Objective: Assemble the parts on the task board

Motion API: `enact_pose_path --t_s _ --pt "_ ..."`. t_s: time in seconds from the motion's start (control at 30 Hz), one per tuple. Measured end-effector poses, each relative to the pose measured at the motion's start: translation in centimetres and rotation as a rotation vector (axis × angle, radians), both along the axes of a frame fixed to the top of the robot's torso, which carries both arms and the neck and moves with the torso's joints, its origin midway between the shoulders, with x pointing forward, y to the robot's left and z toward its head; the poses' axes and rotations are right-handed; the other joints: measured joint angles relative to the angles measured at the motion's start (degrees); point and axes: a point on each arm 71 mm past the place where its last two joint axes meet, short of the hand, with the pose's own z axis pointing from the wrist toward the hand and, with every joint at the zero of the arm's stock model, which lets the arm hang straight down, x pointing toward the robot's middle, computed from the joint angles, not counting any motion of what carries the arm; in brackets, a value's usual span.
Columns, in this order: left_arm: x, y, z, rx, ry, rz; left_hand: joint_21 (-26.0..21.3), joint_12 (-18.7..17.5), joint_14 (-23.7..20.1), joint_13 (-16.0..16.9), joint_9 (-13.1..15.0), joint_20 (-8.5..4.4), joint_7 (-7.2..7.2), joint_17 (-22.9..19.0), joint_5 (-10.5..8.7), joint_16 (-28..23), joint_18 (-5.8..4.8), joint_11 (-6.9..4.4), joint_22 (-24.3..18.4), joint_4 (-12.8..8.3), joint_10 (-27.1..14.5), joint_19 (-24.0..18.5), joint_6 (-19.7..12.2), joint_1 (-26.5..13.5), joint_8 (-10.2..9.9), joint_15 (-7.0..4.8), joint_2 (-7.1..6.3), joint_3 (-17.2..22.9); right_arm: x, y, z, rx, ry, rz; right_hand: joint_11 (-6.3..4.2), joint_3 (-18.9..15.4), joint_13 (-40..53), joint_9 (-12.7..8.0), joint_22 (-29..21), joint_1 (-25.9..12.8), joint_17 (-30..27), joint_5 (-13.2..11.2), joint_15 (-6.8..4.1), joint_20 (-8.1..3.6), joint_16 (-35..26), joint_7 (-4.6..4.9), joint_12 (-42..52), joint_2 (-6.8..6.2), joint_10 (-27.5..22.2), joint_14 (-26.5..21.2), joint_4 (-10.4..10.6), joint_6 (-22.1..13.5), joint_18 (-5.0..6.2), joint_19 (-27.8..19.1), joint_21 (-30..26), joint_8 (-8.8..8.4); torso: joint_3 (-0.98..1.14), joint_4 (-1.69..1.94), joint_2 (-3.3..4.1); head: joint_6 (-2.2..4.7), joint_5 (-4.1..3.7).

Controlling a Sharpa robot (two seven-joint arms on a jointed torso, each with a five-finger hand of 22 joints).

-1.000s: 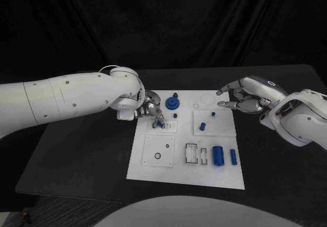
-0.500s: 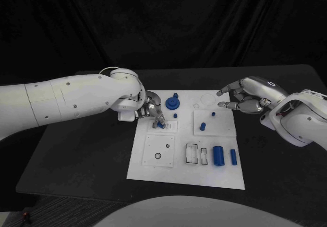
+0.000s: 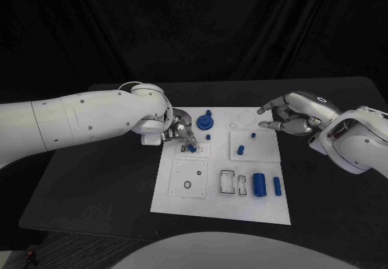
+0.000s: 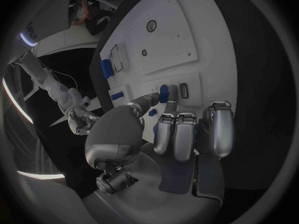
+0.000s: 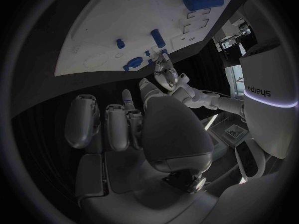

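Left robot hand pinches a small blue peg between its fingertips and holds it down at a small slotted panel on the middle-left part of the white board, which lies mid-tabletop. Right robot hand hovers off the board's far right corner, fingers loosely curled and grasping nothing. The job looks partly done: a blue gear sits on the bare board and two short pegs stand upright in the right panel, while a fat blue cylinder and a thinner one lie loose near the front right, well apart from both hands, beside unfilled rectangular slots.
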Motion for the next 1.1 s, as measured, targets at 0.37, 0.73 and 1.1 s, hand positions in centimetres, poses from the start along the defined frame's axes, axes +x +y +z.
enact_pose_path --t_s 0.37,0.73,1.1 --pt "-0.2 0.2 0.0 -0.009 -0.007 0.009 0.0 0.0 0.0 0.0 0.0 0.00 0.07 0.0 -0.21 0.0 0.00 0.00 0.0 0.0 0.0 0.0 -0.1 -0.1 0.0 0.00 0.08 0.0 0.0 -0.1 -0.1 -0.003 0.005 -0.003 0.00 0.0 0.0 -0.1 0.0 0.0 -0.1 0.0 0.00 0.00 0.0 0.00 -0.3 0.00 0.0 0.0 0.0 0.0 0.00 0.0 0.0 0.00 0.03 0.00 0.04 0.00 -0.08" --pt "-0.8 1.3 0.1 -0.028 -0.025 0.041 0.0 0.0 0.0 0.0 0.5 0.00 0.01 0.0 -0.25 0.0 0.00 0.00 0.0 0.0 0.0 0.0 0.0 -0.1 0.1 0.00 0.08 0.0 0.0 -0.1 -0.1 -0.007 0.010 -0.007 0.00 0.0 0.0 -0.1 0.0 0.0 -0.1 0.0 0.00 0.00 0.0 0.00 -0.3 0.00 0.0 0.0 0.0 0.0 0.00 0.0 0.0 0.00 0.04 0.00 0.05 0.00 0.04" --pt "-1.3 1.9 0.5 -0.064 -0.080 0.095 0.0 0.0 0.1 0.0 2.9 -0.22 0.42 0.0 0.09 0.0 0.00 -0.47 0.0 0.0 0.0 0.2 0.5 -0.3 2.2 -0.53 -0.16 0.0 0.1 -0.1 -0.1 -0.009 0.014 -0.009 0.00 0.2 0.0 -0.1 0.0 0.0 -0.2 0.0 0.00 0.00 -0.4 0.00 -0.3 0.00 0.0 0.0 -0.2 0.0 0.00 0.0 -0.4 -0.23 0.04 0.00 0.04 0.00 -0.13"
